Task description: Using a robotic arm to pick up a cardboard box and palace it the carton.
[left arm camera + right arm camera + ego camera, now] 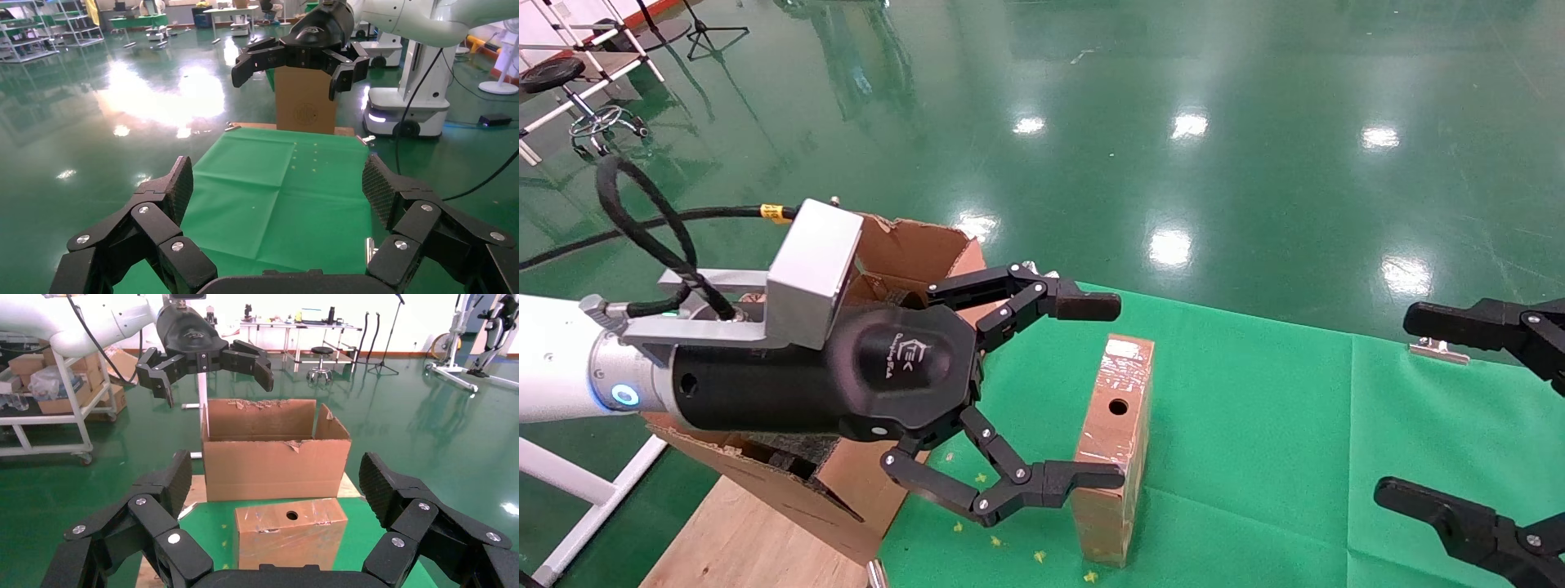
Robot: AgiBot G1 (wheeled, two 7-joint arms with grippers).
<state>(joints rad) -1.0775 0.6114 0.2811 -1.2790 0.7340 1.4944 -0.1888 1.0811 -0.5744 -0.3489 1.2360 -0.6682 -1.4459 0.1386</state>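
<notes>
The small cardboard box (pixel 1114 445) stands on a narrow side on the green cloth, taped, with its round hole facing up. It also shows in the right wrist view (pixel 287 542), in front of the carton (pixel 275 459). My left gripper (pixel 1095 392), on the white arm, is wide open and empty. It hangs over the carton (pixel 903 249) with its fingers pointing at the small box, and the right wrist view (pixel 205 361) shows it raised and apart from it. Its own view (pixel 278 184) shows bare cloth. My right gripper (pixel 1430 408) is open and empty at the right.
The green cloth (pixel 1254 408) covers a wooden tabletop (pixel 740 531) whose left end carries the carton. A metal clip (pixel 1438 349) holds the cloth at the far right edge. Another brown box (pixel 306 101) stands beyond the cloth in the left wrist view. Green floor lies all around.
</notes>
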